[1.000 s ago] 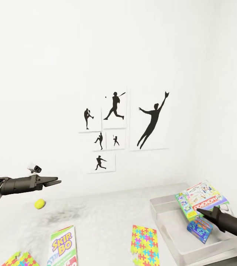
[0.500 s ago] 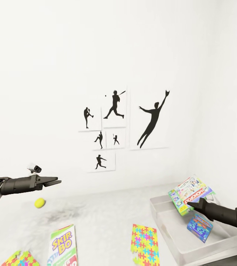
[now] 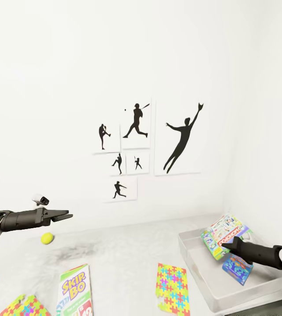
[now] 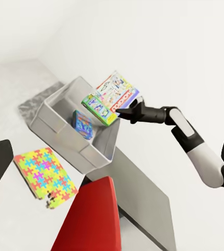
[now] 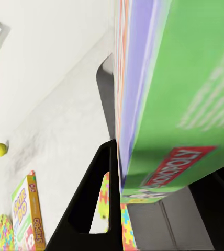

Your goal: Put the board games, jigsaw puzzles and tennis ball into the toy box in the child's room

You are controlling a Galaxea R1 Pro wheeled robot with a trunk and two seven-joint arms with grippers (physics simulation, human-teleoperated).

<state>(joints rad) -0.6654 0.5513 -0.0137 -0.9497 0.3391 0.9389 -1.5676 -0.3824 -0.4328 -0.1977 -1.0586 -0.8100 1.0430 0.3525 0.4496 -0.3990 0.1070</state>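
Gripping tilted green-white MONOPOLY box [image 3: 223,233] | right tool [image 3: 229,246] clamped | over toy box [image 3: 202,267]

SKIP-BO box [image 3: 74,293] runs off the head view's bottom edge, lower part cut. Puzzle slab [image 3: 25,306] at the lower left corner is cropped too. Right pincer [image 3: 229,244]: tips hidden against the Monopoly box [image 3: 224,234], so the grip can't be read there. Small blue box [image 3: 237,268] in the toy box [image 3: 211,289]: print too small to read.
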